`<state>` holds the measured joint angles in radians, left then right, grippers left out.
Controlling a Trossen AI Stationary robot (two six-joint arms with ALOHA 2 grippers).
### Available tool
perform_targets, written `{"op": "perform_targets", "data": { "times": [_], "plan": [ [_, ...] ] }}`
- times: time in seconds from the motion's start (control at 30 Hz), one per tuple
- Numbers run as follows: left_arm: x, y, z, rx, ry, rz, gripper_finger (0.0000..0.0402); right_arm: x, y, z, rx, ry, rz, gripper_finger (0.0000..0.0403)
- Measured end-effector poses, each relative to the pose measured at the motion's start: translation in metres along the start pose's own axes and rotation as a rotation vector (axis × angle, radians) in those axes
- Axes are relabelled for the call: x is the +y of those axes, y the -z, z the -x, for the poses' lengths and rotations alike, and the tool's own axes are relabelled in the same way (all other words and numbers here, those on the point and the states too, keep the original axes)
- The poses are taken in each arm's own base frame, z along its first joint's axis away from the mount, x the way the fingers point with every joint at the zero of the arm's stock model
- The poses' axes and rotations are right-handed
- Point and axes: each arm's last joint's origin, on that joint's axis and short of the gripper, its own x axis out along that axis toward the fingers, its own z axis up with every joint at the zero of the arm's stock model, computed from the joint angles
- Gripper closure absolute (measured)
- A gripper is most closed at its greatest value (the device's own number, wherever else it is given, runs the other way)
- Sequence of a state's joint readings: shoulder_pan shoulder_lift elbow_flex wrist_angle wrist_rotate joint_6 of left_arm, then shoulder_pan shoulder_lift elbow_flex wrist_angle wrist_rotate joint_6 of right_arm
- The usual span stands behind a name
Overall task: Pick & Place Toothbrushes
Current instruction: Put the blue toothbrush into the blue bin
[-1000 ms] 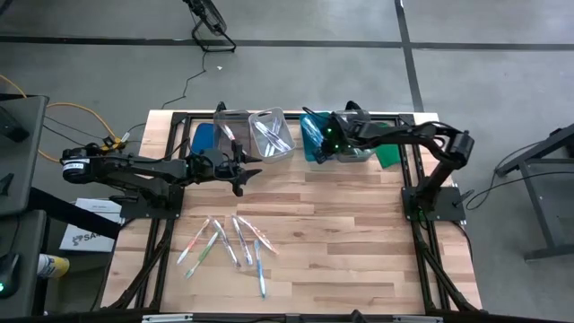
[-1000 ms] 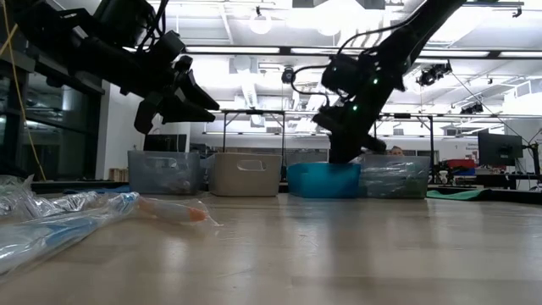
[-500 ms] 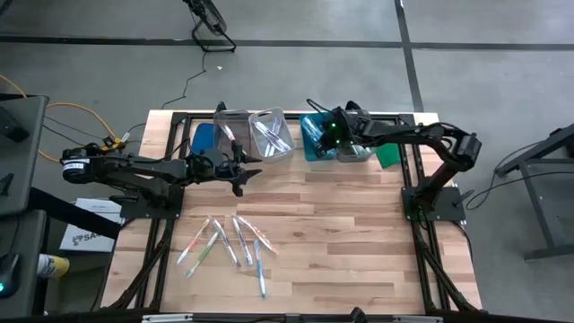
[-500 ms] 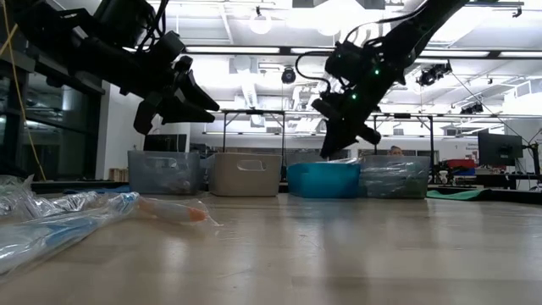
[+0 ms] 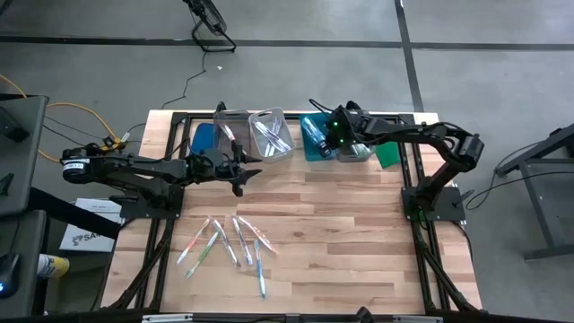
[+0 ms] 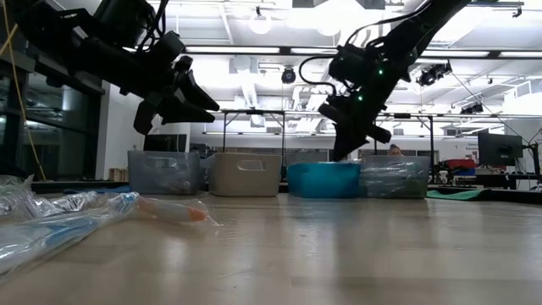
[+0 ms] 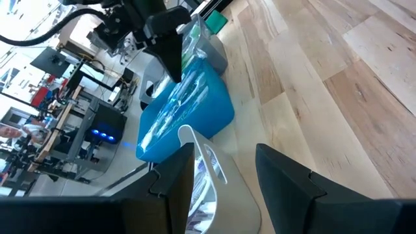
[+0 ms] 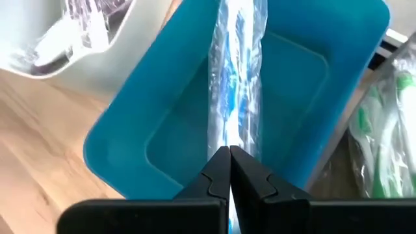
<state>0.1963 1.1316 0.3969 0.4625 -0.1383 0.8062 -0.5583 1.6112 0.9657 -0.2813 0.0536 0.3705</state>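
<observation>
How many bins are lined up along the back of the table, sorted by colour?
Clear bins: 2
Pale grey bin: 1
Teal bin: 1
Total: 4 bins

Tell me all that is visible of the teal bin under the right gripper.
The teal bin is a rectangular tub of smooth, glossy plastic with rounded corners and an open top. It stands upright on the wooden table, in the row of bins at the far edge, between a pale bin and a clear bin. The shut right gripper hangs over it, and a blue toothbrush in a clear wrapper reaches into its opening.
</observation>
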Motion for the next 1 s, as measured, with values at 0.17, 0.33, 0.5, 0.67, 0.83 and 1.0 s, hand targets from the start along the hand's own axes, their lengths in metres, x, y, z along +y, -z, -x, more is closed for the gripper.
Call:
{"op": "perform_targets", "data": {
  "times": [0.17,0.33,0.5,0.67,0.83,1.0],
  "plan": [
    [0.0,0.0,0.0,0.0,0.0,0.0,0.0243,0.002,-0.002,-0.003,-0.02,-0.011,-0.002,0.0401],
    [0.0,0.0,0.0,0.0,0.0,0.0,0.0243,0.001,0.0,-0.011,-0.008,-0.01,-0.006,0.0401],
    [0.0,0.0,0.0,0.0,0.0,0.0,0.0243,-0.001,0.003,-0.024,0.014,0.006,-0.013,0.0401],
    [0.0,0.0,0.0,0.001,0.001,0.0,0.0243,-0.001,0.001,-0.027,-0.012,-0.002,-0.008,0.0401],
    [-0.001,0.001,0.0,0.007,0.007,-0.001,0.0243,0.001,-0.005,-0.02,-0.064,-0.025,-0.008,0.0401],
    [-0.001,0.001,0.0,0.006,0.007,-0.001,0.0243,0.002,-0.007,-0.01,-0.078,-0.03,-0.008,0.0401]
  ]
}}
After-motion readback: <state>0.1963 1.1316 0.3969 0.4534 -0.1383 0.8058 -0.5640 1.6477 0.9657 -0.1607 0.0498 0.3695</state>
